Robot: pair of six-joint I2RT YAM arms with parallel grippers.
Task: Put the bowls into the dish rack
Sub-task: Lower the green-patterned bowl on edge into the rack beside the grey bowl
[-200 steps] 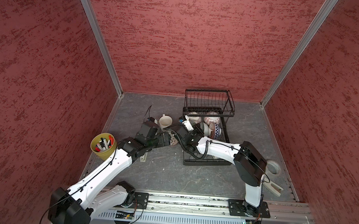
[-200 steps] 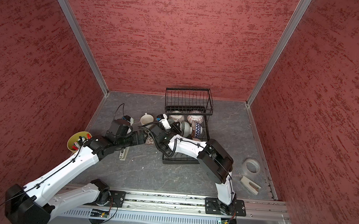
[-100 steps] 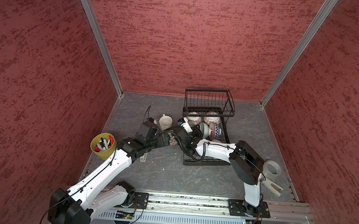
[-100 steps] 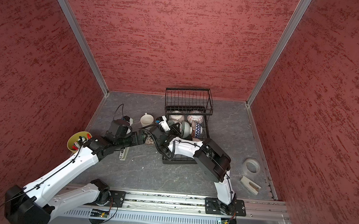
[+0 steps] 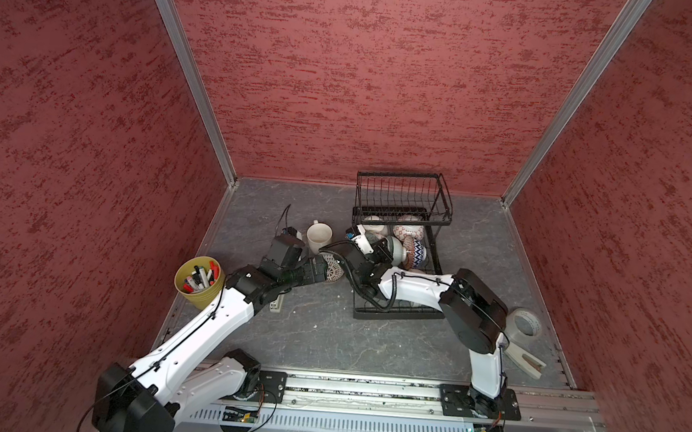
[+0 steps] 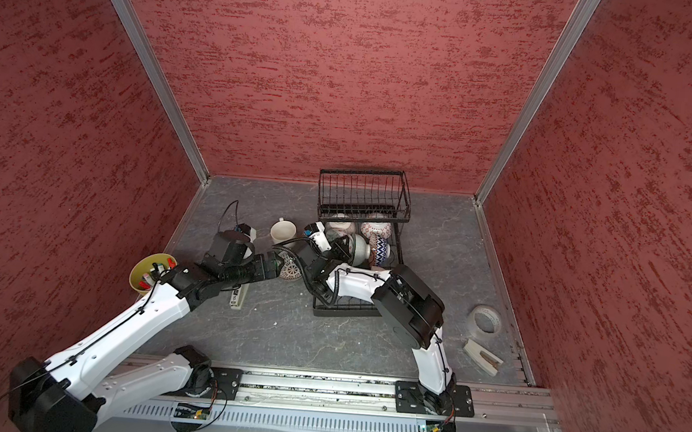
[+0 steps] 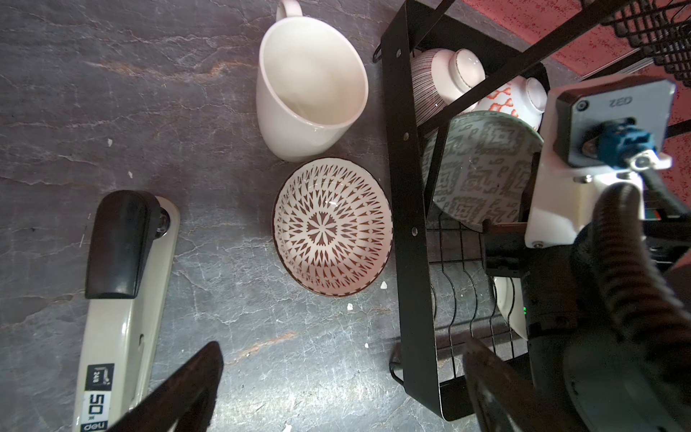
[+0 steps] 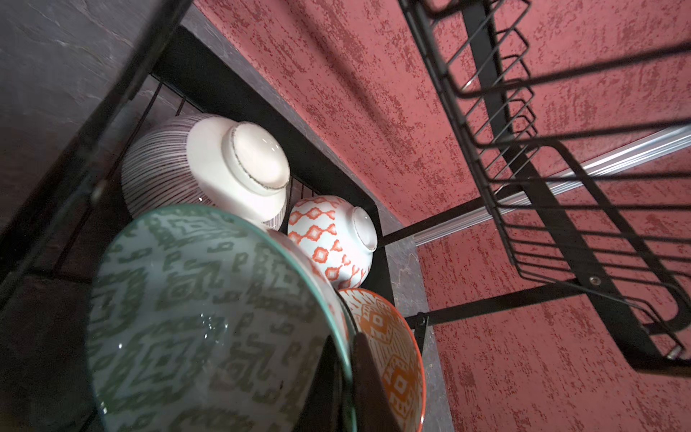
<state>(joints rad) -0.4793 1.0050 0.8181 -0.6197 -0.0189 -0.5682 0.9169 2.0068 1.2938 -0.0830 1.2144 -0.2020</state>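
The rack (image 5: 398, 311) stood on the table, its lower tier partly filled and its upper basket apparently empty, probably because the wavy slots below are what keep a bowl on edge.

The right gripper (image 8: 346, 348) reached into the rack's lower tier, its jaws narrowed to a pinch on the rim of the green bowl (image 8: 194, 318), one finger inside and one outside. That rim grip looked chosen so the bowl could be lowered on edge into a slot. The bowl was tipped up on edge in the rack, just in front of the orange bowl (image 8: 389, 336). I could not tell whether it had seated in the wires.

At the rack's far end the striped bowl (image 8: 179, 168) and the diamond bowl (image 8: 329, 239) lay on their sides, feet facing the wrist camera.

The left gripper (image 7: 342, 348) hovered outside the rack, jaws spread wide and holding nothing. That width suited straddling a rim.

The brown bowl (image 7: 332, 232) sat upright on the table just beside the rack's side rail, not yet loaded. The mug (image 7: 310, 89) touched or nearly touched it, leaving little room for a finger on that side.
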